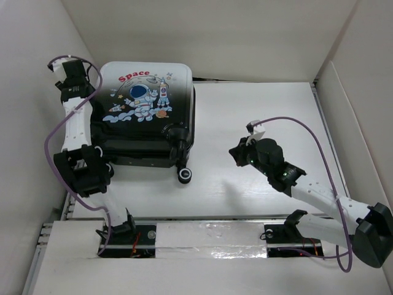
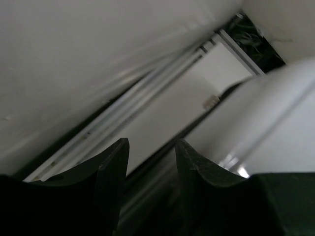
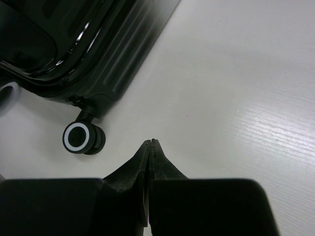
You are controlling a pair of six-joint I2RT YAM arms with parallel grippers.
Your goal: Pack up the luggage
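From overhead, the luggage (image 1: 147,104) lies closed and flat at the table's (image 1: 258,123) 10 o'clock area, astronaut print up, with 2 wheels (image 1: 184,175) at its 5 o'clock corner. The left arm (image 1: 77,126) rises from its base and folds at an elbow near the luggage's 7 o'clock corner. From there it runs along the shell's left side to a wrist at the 10 o'clock corner. The right arm (image 1: 319,195) swings out to 4 o'clock, doubles back and ends over bare table at 3 o'clock of the wheels, apart from the luggage.

At the left wrist, the left gripper (image 2: 151,164) is released, its 2 fingers (image 2: 110,177) spread with nothing between them. It points toward the wall (image 2: 98,49) and the table's edge. The luggage's white shell fills the 3 o'clock side; whether the gripper touches it cannot be told.

At the right wrist, the right gripper (image 3: 151,145) is clenched, tips pressed together on nothing, above the table. One wheel sits near the tips at 9 o'clock, with the black shell at 11 o'clock.
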